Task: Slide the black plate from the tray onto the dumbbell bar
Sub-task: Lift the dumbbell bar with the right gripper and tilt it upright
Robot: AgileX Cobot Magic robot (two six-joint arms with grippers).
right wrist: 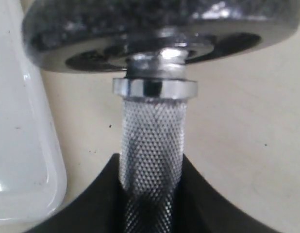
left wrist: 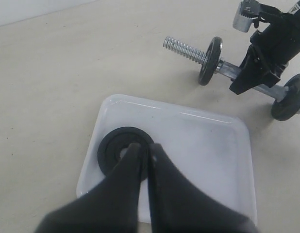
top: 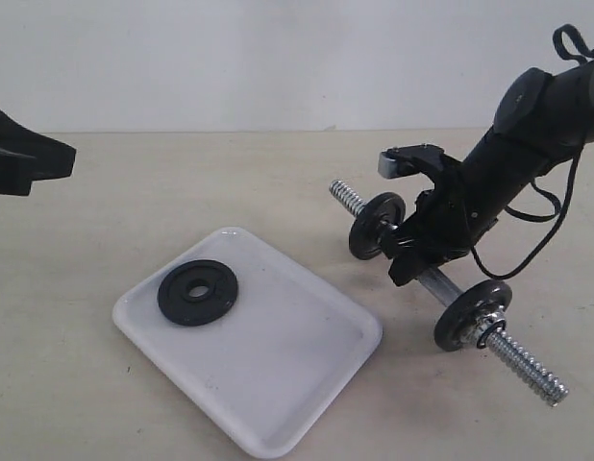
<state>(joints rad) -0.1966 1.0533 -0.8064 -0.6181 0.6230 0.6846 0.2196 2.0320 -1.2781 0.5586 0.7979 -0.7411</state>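
The jaws of the left gripper (left wrist: 149, 149) were pressed together with nothing between them. They hung well above and to the left of the black plate (left wrist: 111, 148), not touching it.

The right gripper (right wrist: 151, 170) had its jaws closed part-way on the knurled middle of the dumbbell bar (right wrist: 152, 131). One mounted disc (top: 377, 225) stood just beyond its tips and the other (top: 473, 314) behind them, near the wrist. The bar appeared to be tilted, its far threaded end raised.

The tray (left wrist: 203, 145) lay below and to the right of the left jaws and held that one plate and nothing else. The plate lay flat near the corner closest to those jaws, and the rest of the white floor was bare.

The plate looked like cast metal: rigid, dense for its size, and matte enough not to slip between pads. Lying flush on a glossy floor, it would probably skid if pushed, and it offered no edge to get under. The likeliest hold was one finger down through the hole and the other outside the rim. For that the left jaws would first have to part.
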